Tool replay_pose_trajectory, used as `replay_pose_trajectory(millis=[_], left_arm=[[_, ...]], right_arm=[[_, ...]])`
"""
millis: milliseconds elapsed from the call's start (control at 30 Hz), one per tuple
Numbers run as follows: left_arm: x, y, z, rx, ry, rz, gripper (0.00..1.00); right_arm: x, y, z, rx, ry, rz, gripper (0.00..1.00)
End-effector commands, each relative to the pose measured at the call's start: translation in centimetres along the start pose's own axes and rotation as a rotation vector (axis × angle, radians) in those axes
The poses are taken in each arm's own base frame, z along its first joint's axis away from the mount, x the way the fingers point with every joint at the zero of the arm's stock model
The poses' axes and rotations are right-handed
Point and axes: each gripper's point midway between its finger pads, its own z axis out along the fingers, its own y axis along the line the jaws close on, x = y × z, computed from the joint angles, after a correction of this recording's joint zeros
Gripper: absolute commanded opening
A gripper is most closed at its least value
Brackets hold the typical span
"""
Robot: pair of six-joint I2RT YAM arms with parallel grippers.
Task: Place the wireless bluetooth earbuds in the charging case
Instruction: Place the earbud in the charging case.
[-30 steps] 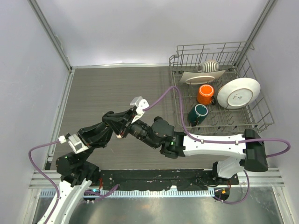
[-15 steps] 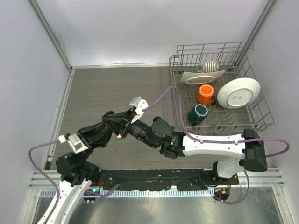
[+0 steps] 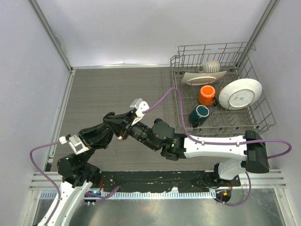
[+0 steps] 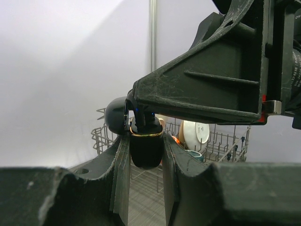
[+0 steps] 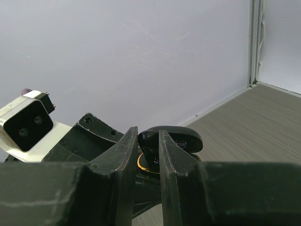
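My left gripper [image 4: 146,143] is shut on a black charging case [image 4: 146,151] with a gold rim, held above the table with its lid [image 4: 115,116] open. My right gripper [image 5: 148,137] is shut on a black earbud [image 5: 150,145] and holds it at the case's opening [image 5: 143,165], beside the lid [image 5: 181,138]. In the top view the two grippers meet over the table's middle, the left [image 3: 120,128] against the right [image 3: 128,132], and they hide the case and the bud. The other earbuds and any other case are out of view.
A wire dish rack [image 3: 254,123] stands at the back right with a white plate [image 3: 240,92], an orange mug [image 3: 206,95], a teal mug [image 3: 199,115] and a striped cup [image 3: 211,66]. Purple cables run along both arms.
The right wrist has not moved. Both grips are unchanged.
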Motion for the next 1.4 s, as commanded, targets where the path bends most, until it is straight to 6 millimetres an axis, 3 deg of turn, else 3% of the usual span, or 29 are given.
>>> replay_pose_trajectory(millis=[0, 33, 633, 1033, 1233, 1367], left_arm=[[-3.4, 0.1, 0.2, -0.016, -0.127, 0.038, 0.0], [-4.2, -0.2, -0.1, -0.01, -0.157, 0.049, 0.0], [-4.3, -0.3, 0.0, -0.006, -0.166, 0.05, 0.0], [-4.2, -0.5, 0.1, 0.008, -0.151, 0.041, 0.0], [-3.4, -0.8, 0.8, 0.036, -0.108, 0.027, 0.0], [-3.3, -0.7, 0.7, 0.034, -0.11, 0.026, 0.0]], right_arm=[[-1.6, -0.8, -0.6, 0.049, -0.035, -0.017, 0.01], [-1.9, -0.9, -0.6, 0.052, -0.042, -0.015, 0.01], [-2.0, -1.6, -0.5, 0.096, -0.041, -0.027, 0.02], [-2.0, -0.8, 0.0, 0.076, 0.0, -0.007, 0.28], [-2.7, -0.2, 0.0, 0.053, -0.009, 0.027, 0.39], [-3.4, -0.3, -0.2, 0.061, -0.025, 0.042, 0.52]])
